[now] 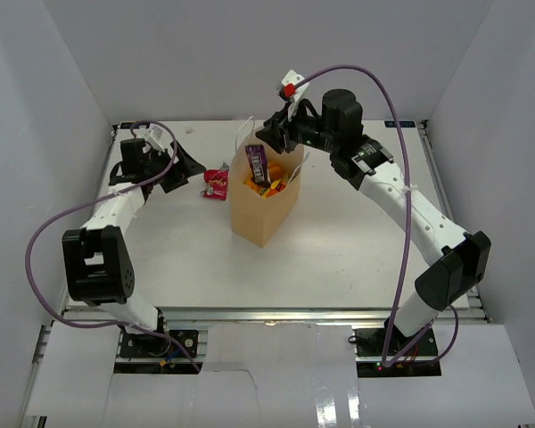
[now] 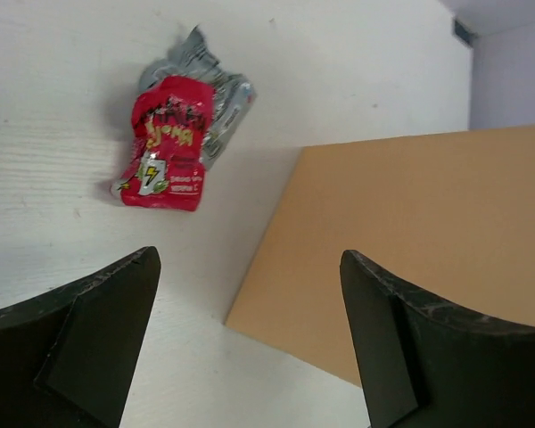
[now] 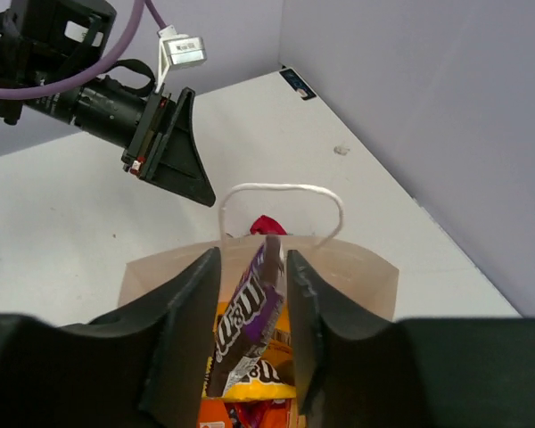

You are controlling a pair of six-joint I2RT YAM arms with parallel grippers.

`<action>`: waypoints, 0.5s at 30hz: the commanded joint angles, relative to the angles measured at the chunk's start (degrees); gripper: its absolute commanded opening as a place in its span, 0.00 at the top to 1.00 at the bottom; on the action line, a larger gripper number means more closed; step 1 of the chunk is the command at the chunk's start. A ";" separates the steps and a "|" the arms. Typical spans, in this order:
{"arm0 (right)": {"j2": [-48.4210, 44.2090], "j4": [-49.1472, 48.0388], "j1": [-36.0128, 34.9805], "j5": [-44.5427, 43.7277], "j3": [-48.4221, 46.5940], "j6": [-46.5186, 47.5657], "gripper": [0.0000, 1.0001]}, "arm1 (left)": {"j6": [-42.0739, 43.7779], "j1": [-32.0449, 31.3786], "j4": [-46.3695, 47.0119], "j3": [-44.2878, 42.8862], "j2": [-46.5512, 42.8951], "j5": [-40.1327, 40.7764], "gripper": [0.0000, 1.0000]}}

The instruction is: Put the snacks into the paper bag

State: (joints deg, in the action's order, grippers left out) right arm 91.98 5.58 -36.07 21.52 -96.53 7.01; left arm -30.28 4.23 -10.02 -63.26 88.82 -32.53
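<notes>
Over the paper bag (image 3: 357,276), we are flanking a purple M&M's packet (image 3: 250,308) with our right gripper (image 3: 252,267), grip unclear; our left gripper (image 2: 250,267) is gaping, empty.

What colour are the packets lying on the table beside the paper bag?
One packet is red, the other silvery; left wrist view shows them best.

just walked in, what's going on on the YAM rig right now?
The right pincer hangs over the open paper bag with a dark purple M&M's packet between its fingers. The packet's lower end is down among the orange and yellow snacks inside. Whether it is gripped or just let go is unclear. The left pincer is wide open, low over the table beside the bag, with one red packet and one silvery packet lying ahead of it, not yet picked up.
</notes>
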 commanded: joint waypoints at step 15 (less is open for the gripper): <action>-4.09 -2.86 1.71 1.60 1.52 -0.59 0.52 | 9.45 -8.54 -13.53 -24.27 27.54 15.13 0.33</action>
State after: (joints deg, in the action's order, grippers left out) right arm 90.35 5.78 -34.72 22.48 -94.89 7.40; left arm -22.98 -3.97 -21.23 -84.93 115.48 -19.66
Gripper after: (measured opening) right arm 0.482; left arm 0.690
